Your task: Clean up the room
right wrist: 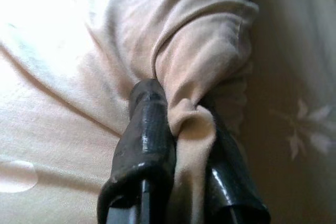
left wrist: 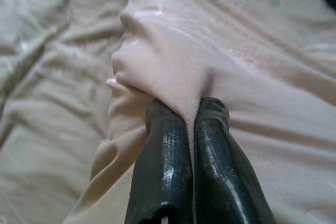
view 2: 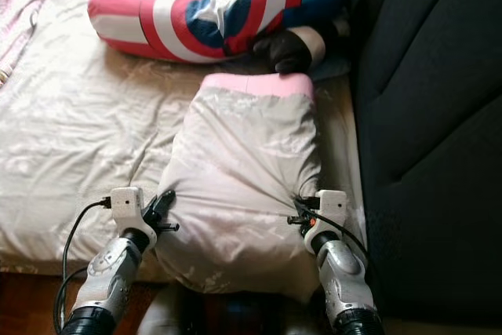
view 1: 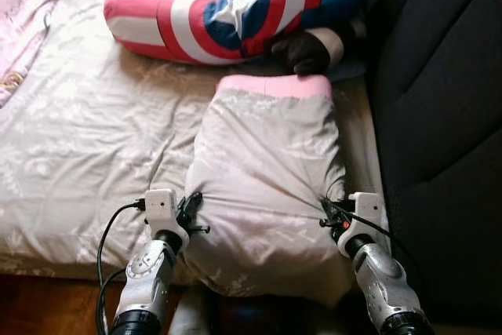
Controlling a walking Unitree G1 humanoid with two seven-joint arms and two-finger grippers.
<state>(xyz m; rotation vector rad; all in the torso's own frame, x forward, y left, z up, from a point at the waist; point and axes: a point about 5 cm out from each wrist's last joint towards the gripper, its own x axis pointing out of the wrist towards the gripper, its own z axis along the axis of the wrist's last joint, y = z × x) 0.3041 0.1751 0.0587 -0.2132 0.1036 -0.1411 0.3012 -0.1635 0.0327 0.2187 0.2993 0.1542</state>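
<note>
A pink pillow partly covered by a pale pillowcase lies on the bed (view 1: 86, 139), and everything here sits around it. At the pillow's left near edge the left hand (view 1: 190, 208) has its two black fingers (left wrist: 165, 156) pressed together on a ridge of the fabric. At the pillow's right near edge the right hand (view 1: 328, 213) is clamped on a thicker bunched fold, its fingers (right wrist: 147, 124) held slightly apart by the cloth between them. Beyond the pillow's pink edge lies a red, white and blue star-patterned cushion (view 1: 235, 13); to the pillow's right stands a dark upholstered panel (view 1: 439, 115).

The left pinch looks thin, so a pull could slip the cloth out, leaving one side sagging. An uneven lift could also twist the pillowcase.

Both silver forearms reach forward from the near edge of the bed, roughly parallel, hands low at the pillow's sides.
</note>
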